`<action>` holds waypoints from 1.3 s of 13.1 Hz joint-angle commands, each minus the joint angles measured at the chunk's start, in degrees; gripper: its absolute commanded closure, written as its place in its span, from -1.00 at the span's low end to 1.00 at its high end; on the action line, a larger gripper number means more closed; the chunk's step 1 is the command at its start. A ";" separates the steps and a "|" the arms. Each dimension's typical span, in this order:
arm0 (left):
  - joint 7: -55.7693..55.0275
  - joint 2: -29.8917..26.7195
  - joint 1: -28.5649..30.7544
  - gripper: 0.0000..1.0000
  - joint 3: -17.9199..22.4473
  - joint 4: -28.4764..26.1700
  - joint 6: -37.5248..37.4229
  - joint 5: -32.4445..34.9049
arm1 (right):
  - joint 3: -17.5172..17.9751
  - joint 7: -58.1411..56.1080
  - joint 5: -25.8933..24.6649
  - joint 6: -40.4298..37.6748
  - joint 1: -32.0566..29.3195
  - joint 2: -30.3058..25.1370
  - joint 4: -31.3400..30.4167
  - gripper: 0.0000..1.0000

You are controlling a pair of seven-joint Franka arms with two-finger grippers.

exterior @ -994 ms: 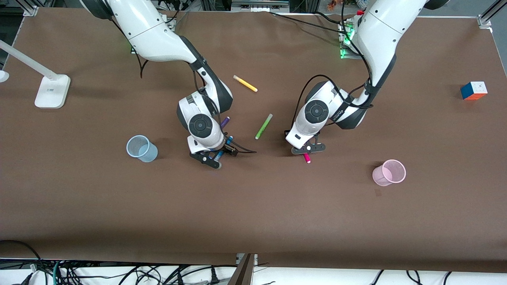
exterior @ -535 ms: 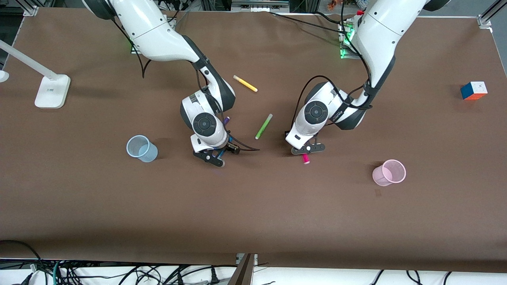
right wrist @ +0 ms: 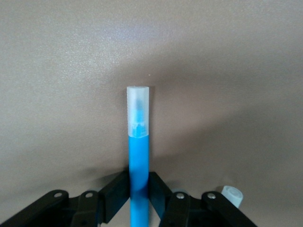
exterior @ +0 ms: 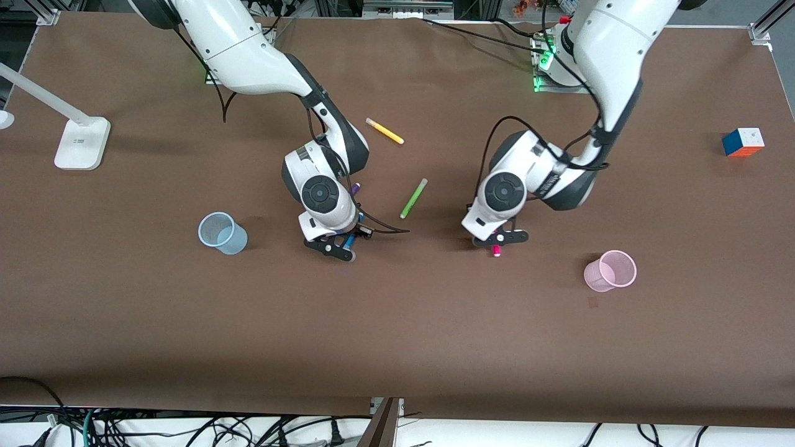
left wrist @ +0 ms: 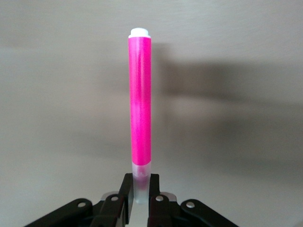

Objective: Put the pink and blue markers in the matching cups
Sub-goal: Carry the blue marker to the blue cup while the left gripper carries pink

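Pink marker [left wrist: 140, 104] clamped by its pale cap in left end effector [left wrist: 140, 196]; right end effector [right wrist: 138, 189] grips blue marker [right wrist: 138, 156]

My wrist covers most of the purple pen [exterior: 355, 187], and my fingers [left wrist: 126, 191] hide the pink marker's [left wrist: 140, 104] cap end.

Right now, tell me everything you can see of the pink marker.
The pink marker is a short, slim pen of glossy plastic with a bright magenta barrel, a small white plug at one end and a pale translucent cap at the other. The left gripper is shut on it at the cap end, a finger pressing each side. From the front only its magenta tip shows under the gripper, toward the pink cup. Whether it is touching the table cannot be told.
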 commanded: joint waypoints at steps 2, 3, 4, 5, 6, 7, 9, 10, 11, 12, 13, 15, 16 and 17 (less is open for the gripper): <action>13.78 -0.31 4.67 0.91 -0.09 6.22 -14.04 1.73 | -0.61 -2.26 0.99 -1.12 -1.24 -2.82 0.15 1.00; 16.49 -0.49 5.46 0.91 -0.09 7.80 -17.81 3.12 | -0.61 -2.61 0.99 -2.61 -2.03 -4.05 0.24 1.00; 19.83 -0.49 6.34 0.91 -0.17 9.55 -21.16 4.88 | -0.61 -2.70 0.99 -4.19 -2.64 -5.54 0.33 1.00; 23.86 -0.49 7.13 0.91 -0.09 11.57 -24.58 6.46 | -0.61 -2.79 0.99 -5.68 -3.26 -7.21 0.42 1.00; 27.04 -0.49 8.10 0.91 -0.09 13.24 -27.32 8.31 | -0.61 -3.05 0.99 -7.26 -4.13 -8.97 0.50 1.00; 29.85 -0.58 8.98 0.90 -0.17 14.83 -29.95 10.59 | -0.61 -3.14 0.99 -9.45 -5.27 -10.73 0.51 1.00; 34.95 -0.58 9.16 0.91 0.26 16.94 -33.74 15.50 | -0.70 -6.10 1.08 -14.63 -8.87 -13.46 0.59 1.00; 37.24 -0.58 9.25 0.91 0.26 17.21 -34.63 18.92 | -0.70 -8.39 1.17 -17.53 -11.06 -15.03 0.68 1.00; 39.35 -0.58 9.42 0.91 0.35 17.22 -34.73 22.35 | -0.70 -10.76 1.25 -20.61 -13.52 -16.01 0.77 1.00; 41.64 -0.49 9.34 0.91 0.26 17.22 -34.73 26.21 | -0.70 -13.92 3.60 -24.03 -15.81 -16.80 1.12 1.00; 43.66 0.03 9.51 0.90 0.35 17.22 -34.20 29.39 | -0.79 -16.91 8.33 -26.50 -18.36 -17.07 2.17 1.00; 45.43 1.96 9.34 0.90 0.26 17.30 -33.50 35.80 | -0.79 -19.22 13.72 -29.77 -22.67 -17.25 2.79 1.00; 45.79 2.93 8.99 0.90 0.26 17.22 -31.67 39.57 | -0.70 -19.22 14.34 -30.56 -23.91 -17.25 2.88 1.00; 46.66 4.24 8.98 0.88 0.26 16.87 -30.52 42.48 | -0.70 -19.22 15.74 -31.09 -25.05 -17.25 2.88 1.00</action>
